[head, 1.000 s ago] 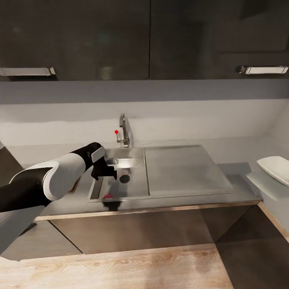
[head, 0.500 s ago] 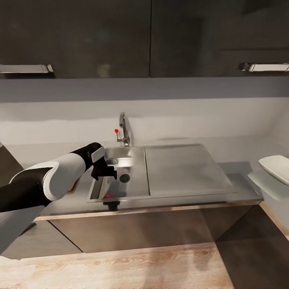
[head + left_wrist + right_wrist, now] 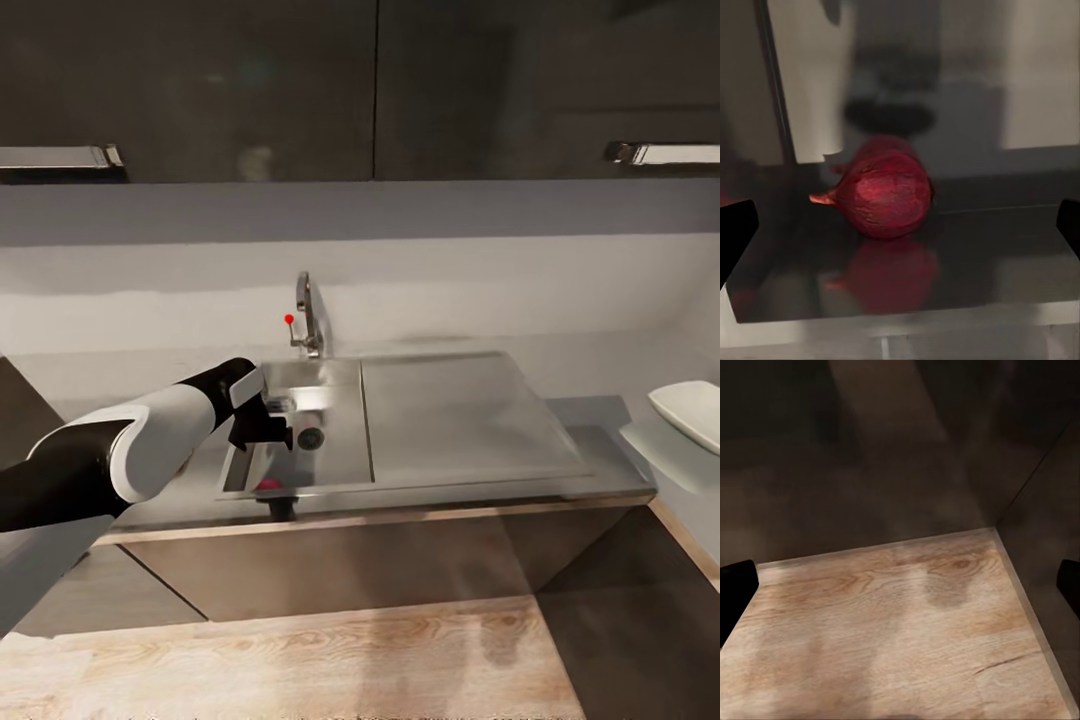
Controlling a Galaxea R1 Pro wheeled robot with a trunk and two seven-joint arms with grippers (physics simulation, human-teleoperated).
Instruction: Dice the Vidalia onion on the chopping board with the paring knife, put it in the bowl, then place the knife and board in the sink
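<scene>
Head view: at left, our left arm reaches over the countertop [image 3: 600, 470] edge, and the left gripper [image 3: 268, 432] hangs above the sink [image 3: 340, 440] basin, near its left wall. One Vidalia onion [image 3: 268, 485] lies on the basin floor against the near wall, below the gripper. One tap [image 3: 308, 315] stands behind the basin; the flat drainboard to its right lies bare. One white bowl [image 3: 690, 412] sits at the far right, well apart from the sink. In the left wrist view the fingers [image 3: 736, 232] stand wide apart, clear of the onion [image 3: 885, 193] between them. In the right wrist view our right gripper [image 3: 900, 585] hangs spread above wooden floor [image 3: 892, 622].
</scene>
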